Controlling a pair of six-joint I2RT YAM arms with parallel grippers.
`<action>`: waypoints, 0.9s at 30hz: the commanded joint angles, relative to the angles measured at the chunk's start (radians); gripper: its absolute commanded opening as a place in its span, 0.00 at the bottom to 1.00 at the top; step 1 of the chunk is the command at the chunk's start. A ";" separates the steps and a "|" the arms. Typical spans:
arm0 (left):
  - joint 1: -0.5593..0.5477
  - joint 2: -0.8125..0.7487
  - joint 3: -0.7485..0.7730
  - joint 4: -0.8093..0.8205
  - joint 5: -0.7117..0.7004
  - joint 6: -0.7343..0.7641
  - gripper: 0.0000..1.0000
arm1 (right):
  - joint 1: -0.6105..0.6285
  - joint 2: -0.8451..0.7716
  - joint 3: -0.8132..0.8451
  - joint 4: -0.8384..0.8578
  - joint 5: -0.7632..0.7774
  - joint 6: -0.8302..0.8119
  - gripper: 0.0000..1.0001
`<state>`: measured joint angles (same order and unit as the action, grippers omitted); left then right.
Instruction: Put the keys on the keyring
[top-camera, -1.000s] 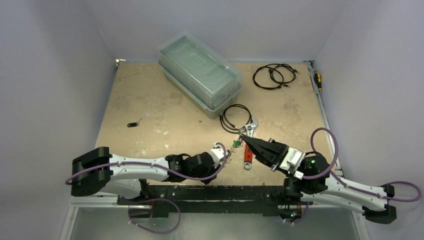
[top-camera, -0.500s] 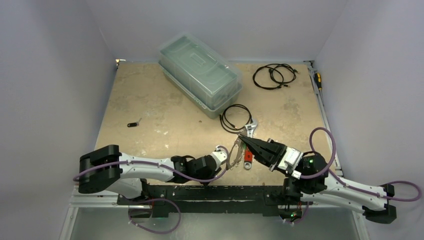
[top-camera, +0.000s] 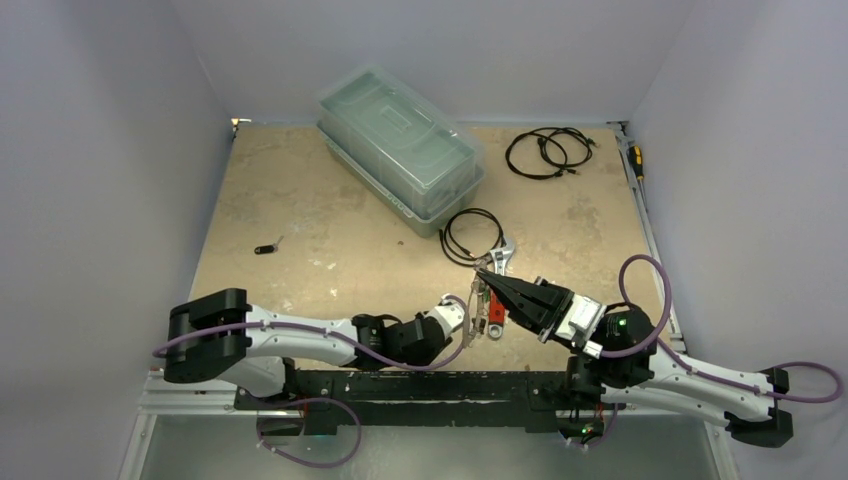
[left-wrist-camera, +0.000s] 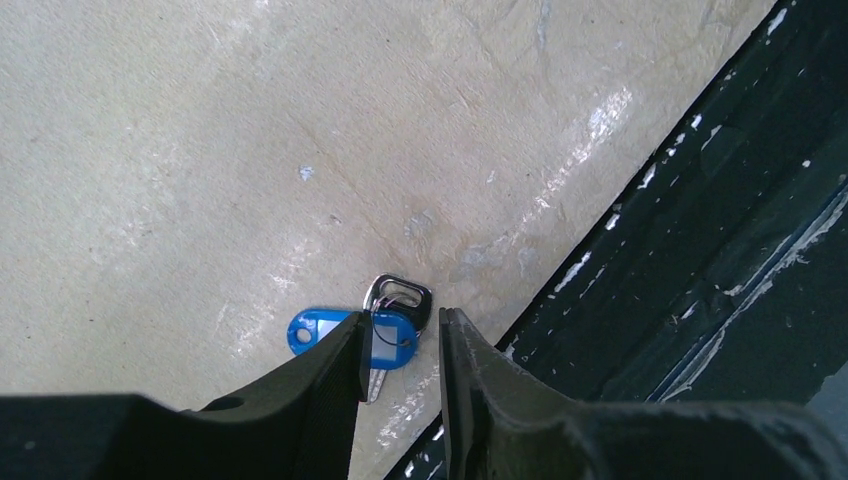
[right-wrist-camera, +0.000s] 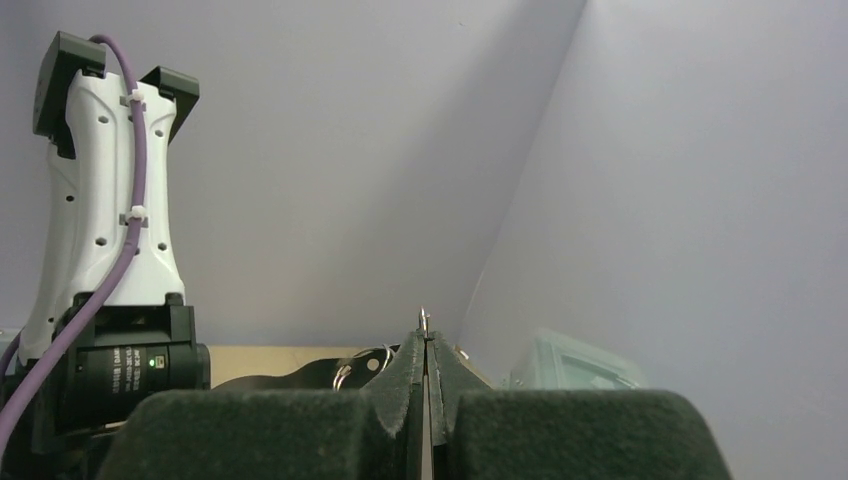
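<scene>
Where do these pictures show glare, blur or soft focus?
Left wrist: the blue-tagged key is sharp, the table shows glare streaks near its dark edge, the left fingers look dark. Right wrist: the right fingers blur close to the lens. Top external: even light, no hard shadows.

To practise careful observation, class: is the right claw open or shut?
Shut. In the right wrist view the right claw has its fingers pressed together, no gap, pinching a metal sliver poking out above them.

Lidded clear bin rear centre; black cables right; wrench near front.
</scene>
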<state>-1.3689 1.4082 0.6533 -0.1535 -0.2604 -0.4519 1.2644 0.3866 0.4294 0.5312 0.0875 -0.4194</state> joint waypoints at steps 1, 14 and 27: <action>-0.036 0.036 0.035 -0.005 -0.070 0.020 0.33 | 0.004 0.000 0.016 0.039 0.015 0.004 0.00; -0.075 0.075 0.062 -0.052 -0.147 0.013 0.17 | 0.004 0.001 0.019 0.032 0.019 0.005 0.00; -0.075 -0.062 0.048 -0.012 -0.098 0.013 0.00 | 0.004 0.002 0.021 0.027 0.021 0.007 0.00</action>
<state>-1.4368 1.4334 0.6937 -0.2031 -0.3798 -0.4488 1.2644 0.3870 0.4294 0.5274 0.0883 -0.4194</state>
